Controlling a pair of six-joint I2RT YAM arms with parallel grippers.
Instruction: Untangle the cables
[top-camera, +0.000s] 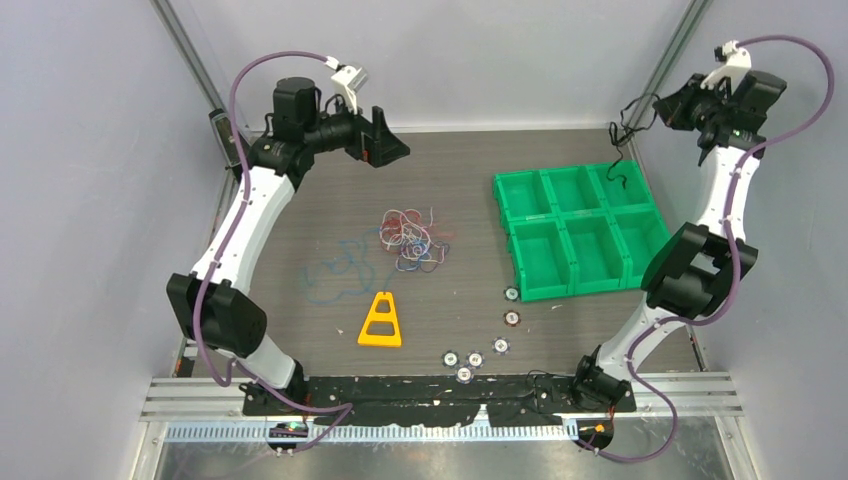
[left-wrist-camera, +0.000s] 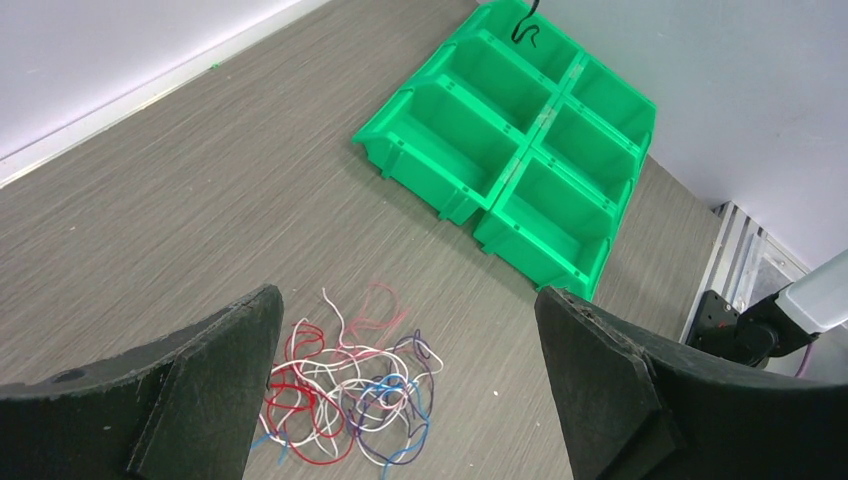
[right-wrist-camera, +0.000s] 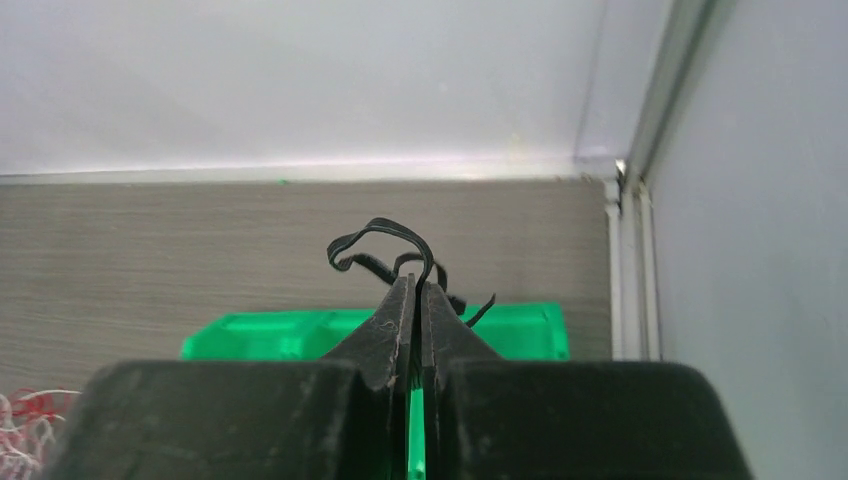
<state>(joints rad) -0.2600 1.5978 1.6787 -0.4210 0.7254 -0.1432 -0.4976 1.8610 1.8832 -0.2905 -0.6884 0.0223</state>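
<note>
Black cable (right-wrist-camera: 390, 223) is pinched between the closed jaws of the right gripper (right-wrist-camera: 417, 285) above the green bins (top-camera: 575, 215); a blue cable (top-camera: 330, 268) lies apart. The red-white bundle (top-camera: 412, 240) at mid-table is not yet untangled, and the left gripper (left-wrist-camera: 408, 300) gapes wide, empty.

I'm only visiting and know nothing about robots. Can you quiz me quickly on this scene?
1. True or false: the left end effector is shut.
2. The right end effector pinches: A) a spoon, B) a black cable, C) nothing.
3. What colour is the tray of bins right of the tangled cables?
Key: 1 false; 2 B; 3 green.
</note>
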